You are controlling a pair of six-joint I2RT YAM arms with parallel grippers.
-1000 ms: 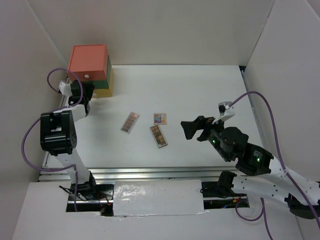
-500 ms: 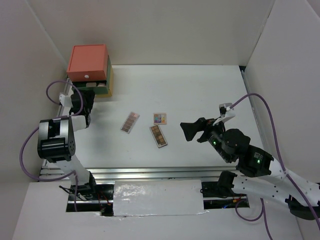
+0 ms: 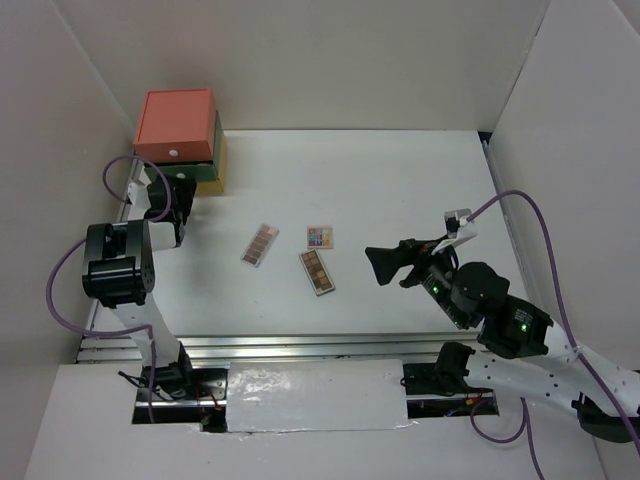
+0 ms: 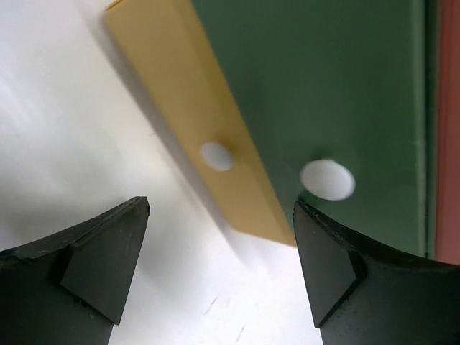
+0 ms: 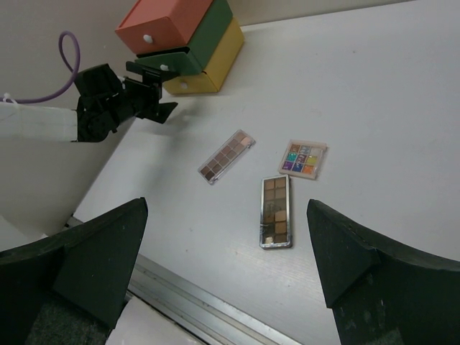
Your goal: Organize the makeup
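Three eyeshadow palettes lie on the white table mid-left: a pinkish one [image 3: 260, 244] [image 5: 226, 156], a multicolour one [image 3: 320, 237] [image 5: 303, 159] and a brown one [image 3: 317, 271] [image 5: 276, 210]. My left gripper [image 3: 187, 180] [image 4: 219, 266] is open and empty, close in front of the stacked drawer box [image 3: 178, 125]. The yellow drawer's knob [image 4: 216, 156] and the green drawer's knob [image 4: 327, 179] sit just ahead of its fingers. My right gripper [image 3: 385, 262] [image 5: 226, 266] is open and empty, above the table to the right of the palettes. The puffs, tube and compact are out of view.
The coral, green and yellow drawer box [image 5: 180, 36] stands at the table's far left corner. In the right wrist view the green drawer juts out slightly under the coral one. White walls enclose the table on three sides. A metal rail [image 3: 300, 345] runs along the near edge.
My left gripper has shifted closer to the drawer box front. The green drawer stood out further half a second ago and now shows less. My right gripper has barely moved.
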